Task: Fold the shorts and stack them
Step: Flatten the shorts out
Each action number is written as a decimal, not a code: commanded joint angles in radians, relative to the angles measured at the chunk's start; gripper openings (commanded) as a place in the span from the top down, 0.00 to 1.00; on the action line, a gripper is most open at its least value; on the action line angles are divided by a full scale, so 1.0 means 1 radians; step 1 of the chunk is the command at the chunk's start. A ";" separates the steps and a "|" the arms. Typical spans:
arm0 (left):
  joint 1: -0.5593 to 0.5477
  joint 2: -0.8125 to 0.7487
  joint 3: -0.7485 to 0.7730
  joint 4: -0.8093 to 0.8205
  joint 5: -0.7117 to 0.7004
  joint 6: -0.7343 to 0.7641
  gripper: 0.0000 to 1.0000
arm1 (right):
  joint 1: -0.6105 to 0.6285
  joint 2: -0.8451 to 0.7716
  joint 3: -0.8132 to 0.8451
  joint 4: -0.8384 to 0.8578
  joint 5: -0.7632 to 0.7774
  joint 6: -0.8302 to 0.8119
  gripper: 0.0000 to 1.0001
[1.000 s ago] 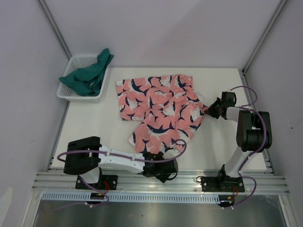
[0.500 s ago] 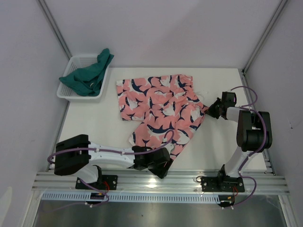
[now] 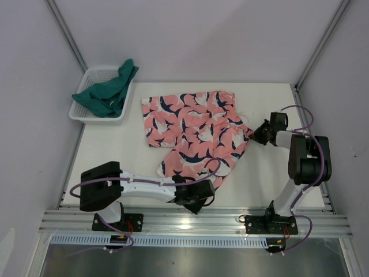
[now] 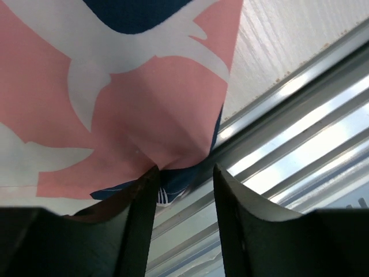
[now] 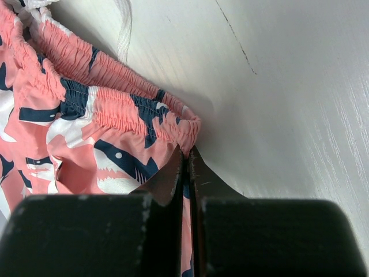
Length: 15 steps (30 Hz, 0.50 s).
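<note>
Shorts [image 3: 196, 135] with navy-and-white shark print

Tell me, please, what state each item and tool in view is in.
Salmon-pink shark-print fabric shorts: unfolded, spread out.
Dark teal green fabric shorts: crumpled, in the basket.
White plastic mesh basket: upright, holding the teal shorts.
Left tool: jaws apart around the pink shorts' near leg hem.
Right tool: shut on the pink shorts' waistband.
</note>
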 commanded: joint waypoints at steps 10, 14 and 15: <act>0.049 0.067 -0.023 -0.003 -0.267 0.029 1.00 | -0.008 -0.027 0.000 -0.036 0.048 -0.011 1.00; 0.061 -0.049 -0.075 0.004 -0.217 0.042 1.00 | 0.013 -0.082 0.044 -0.174 0.142 -0.024 1.00; 0.067 -0.081 -0.086 0.000 -0.204 0.047 1.00 | 0.020 -0.099 0.061 -0.212 0.163 -0.026 1.00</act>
